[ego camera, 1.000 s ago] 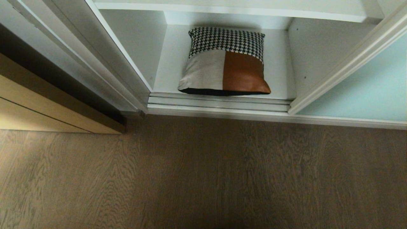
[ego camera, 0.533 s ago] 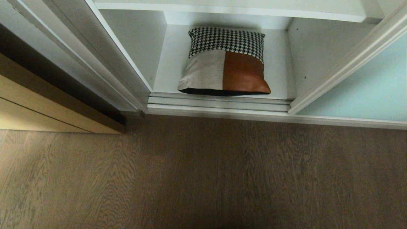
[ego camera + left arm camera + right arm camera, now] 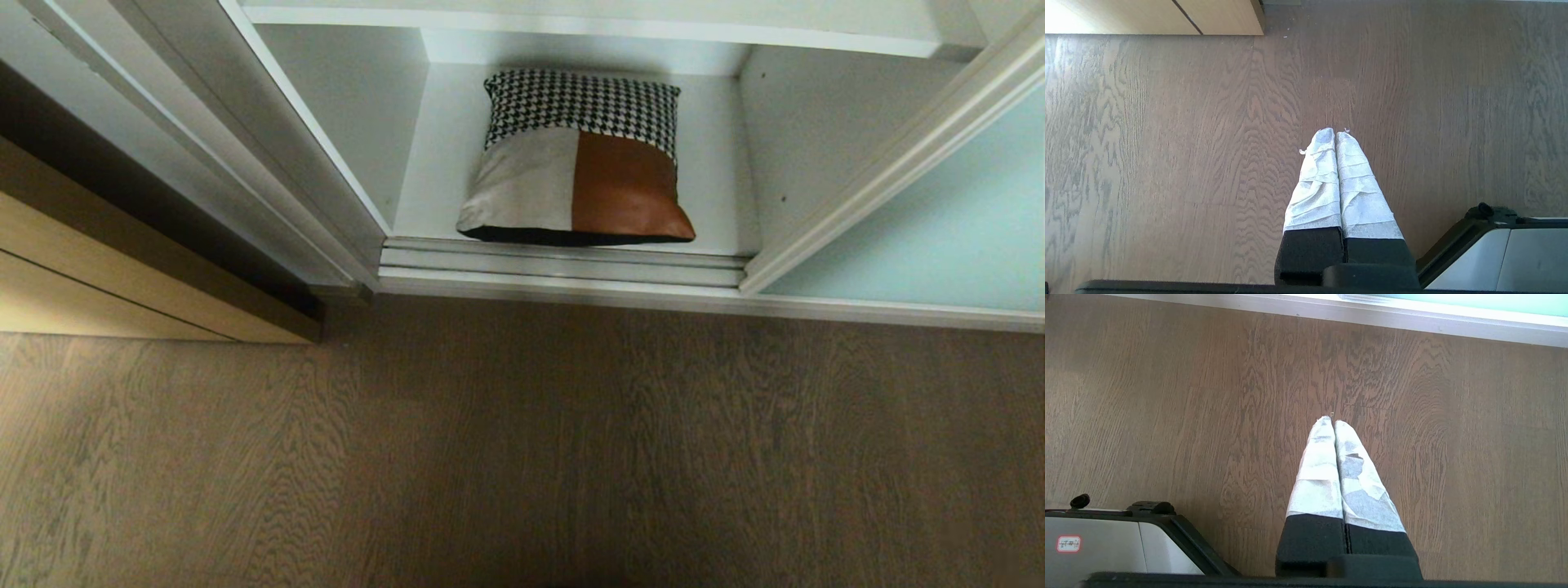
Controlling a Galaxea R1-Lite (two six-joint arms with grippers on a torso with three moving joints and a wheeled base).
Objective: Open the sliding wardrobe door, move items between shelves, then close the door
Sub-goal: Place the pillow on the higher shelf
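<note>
A square cushion (image 3: 575,159) with a houndstooth top band and beige and rust-brown patches lies flat on the lowest white shelf (image 3: 433,196) of the wardrobe. The sliding wardrobe door (image 3: 939,229), pale aqua glass in a white frame, stands slid to the right, leaving this compartment uncovered. Neither arm shows in the head view. My left gripper (image 3: 1335,132) hangs over bare wood floor, shut with nothing in it. My right gripper (image 3: 1331,420) is likewise shut and empty above the floor, with the door's bottom rail (image 3: 1412,316) ahead of it.
A ridged metal floor track (image 3: 563,265) runs along the wardrobe's front edge. A tan wooden door (image 3: 122,269) stands at the left. Another white shelf (image 3: 588,20) lies above the cushion. My base's grey corner (image 3: 1515,253) shows beside each gripper. Wood floor (image 3: 522,449) fills the foreground.
</note>
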